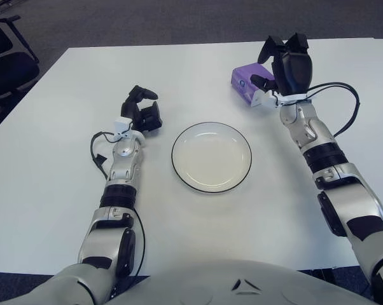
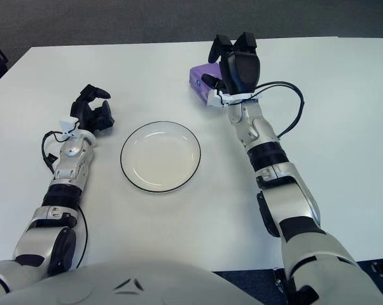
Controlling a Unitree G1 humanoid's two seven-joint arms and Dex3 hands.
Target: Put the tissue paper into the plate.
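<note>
I see the purple tissue pack point(image 1: 245, 80) on the bench point(image 1: 64, 184), beyond the plate point(image 1: 211, 157) to its right. My right hand point(image 1: 285, 65) hovers over it, fingers spread, grasping nothing. My left hand point(image 1: 142, 113) sits left of the plate, fingers curled, empty.

A white table point(image 2: 344, 114) seen from above, with two silver robot arms reaching forward across it. Near the middle sits an empty white plate point(image 2: 160, 156) with a thin dark rim. The left hand point(image 2: 93, 113), black, shows to the left of the plate, its fingers curled and holding nothing. The right hand point(image 2: 233, 63), also black, is raised at the far side, fingers spread, directly over the right end of a small purple tissue packet point(image 2: 200, 79) lying beyond the plate. Whether hand and packet touch cannot be told.
</note>
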